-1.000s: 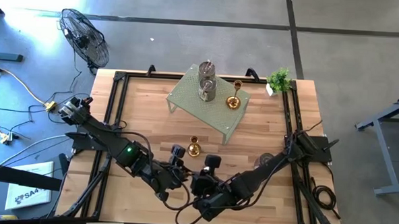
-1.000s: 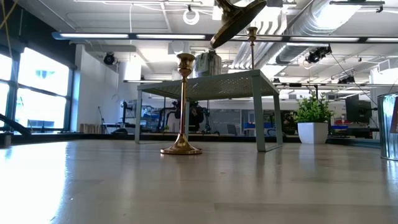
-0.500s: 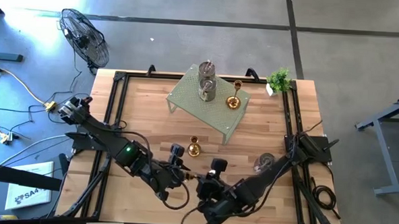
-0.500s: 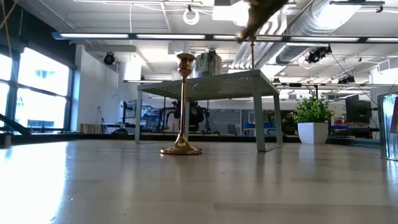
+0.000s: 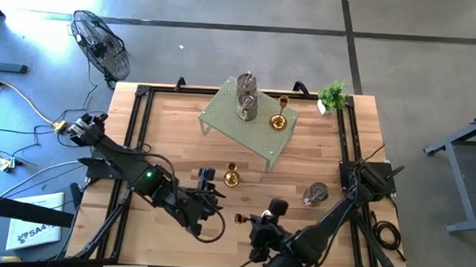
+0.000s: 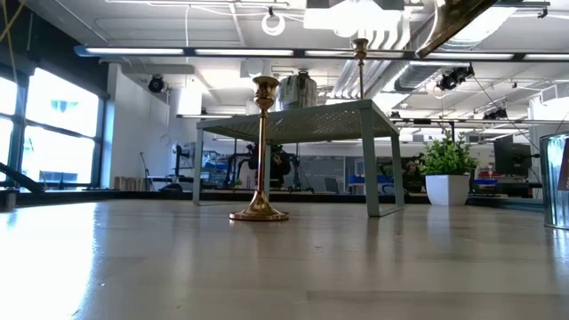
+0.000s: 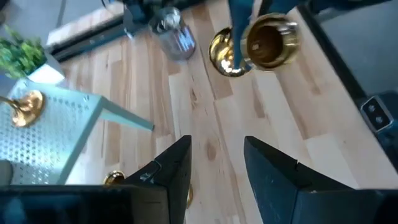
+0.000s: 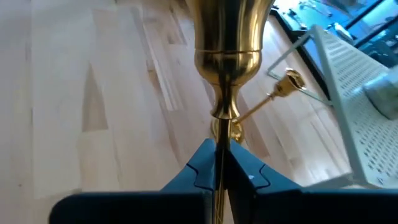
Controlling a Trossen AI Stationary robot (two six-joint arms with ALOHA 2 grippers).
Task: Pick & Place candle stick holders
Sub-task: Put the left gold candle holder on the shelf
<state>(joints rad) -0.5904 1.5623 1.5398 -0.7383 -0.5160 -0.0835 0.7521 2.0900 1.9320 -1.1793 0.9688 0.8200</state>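
One gold candle stick holder stands on its round base on the table in front of the pale green rack. A second gold holder and two grey-silver cups stand on the rack. Another grey-silver cup stands on the table at the right. My right gripper is near the table's near edge, shut on a third gold holder. My left gripper is open and empty, to the left of it; its fingers show in the left wrist view. My right gripper pinches the gold holder's thin stem between its two fingers, just below the cup. The fingers lie across the stem. The holder is lifted clear of the table and tilted, its cup end toward the table's left.
A small potted plant stands at the far right corner. Black frame rails run along the table's left and right sides. Bare wood lies left of the rack.
My right gripper has drawn away from my left gripper toward the table's near right, carrying the gold holder clear of the table. The other holders have stayed where they were.
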